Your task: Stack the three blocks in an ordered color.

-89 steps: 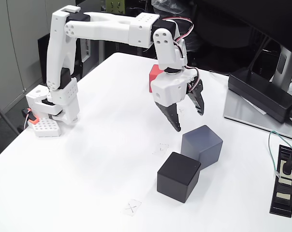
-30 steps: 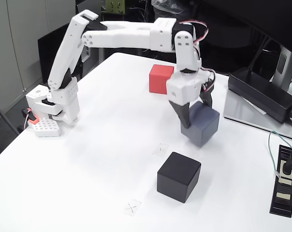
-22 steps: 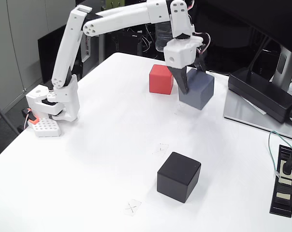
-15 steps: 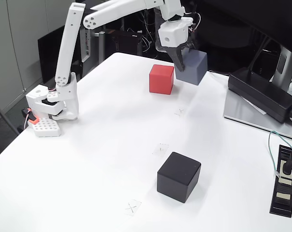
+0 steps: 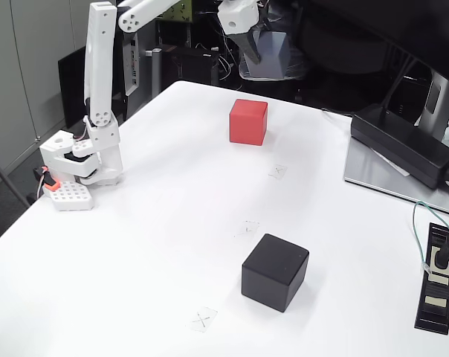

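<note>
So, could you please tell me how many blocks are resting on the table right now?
2: the red block at the far side and the black block nearer the camera. The blue-grey block is held aloft in the fingers.

The red block (image 5: 248, 121) and black block (image 5: 274, 271) look matt and smooth. The blue-grey block (image 5: 273, 54) is matt too. The surface (image 5: 150, 245) is smooth white laminate; the arm (image 5: 102, 89) is white plastic.

smaller block (image 5: 248, 121) behind nearer block (image 5: 275, 271)
</note>
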Controlling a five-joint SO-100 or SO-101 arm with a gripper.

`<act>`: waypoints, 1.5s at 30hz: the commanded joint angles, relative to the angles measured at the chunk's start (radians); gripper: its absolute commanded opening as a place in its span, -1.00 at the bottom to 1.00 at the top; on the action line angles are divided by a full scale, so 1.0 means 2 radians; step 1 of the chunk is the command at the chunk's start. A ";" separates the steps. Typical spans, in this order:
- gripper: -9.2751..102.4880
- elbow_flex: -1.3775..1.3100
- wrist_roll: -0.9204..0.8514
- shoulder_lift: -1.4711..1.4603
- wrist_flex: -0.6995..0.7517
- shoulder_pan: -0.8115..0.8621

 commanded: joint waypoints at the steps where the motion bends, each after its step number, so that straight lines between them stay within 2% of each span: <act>1: -0.79 -0.017 0.005 0.026 0.002 -0.008; 15: -0.79 0.110 0.009 0.025 0.000 -0.008; 29: -0.78 0.173 0.010 0.012 -0.054 -0.007; 32: -0.71 0.173 0.010 0.012 -0.049 -0.007; 40: -0.37 0.172 0.010 0.017 -0.047 -0.007; 45: -0.33 0.166 0.006 0.018 -0.017 -0.007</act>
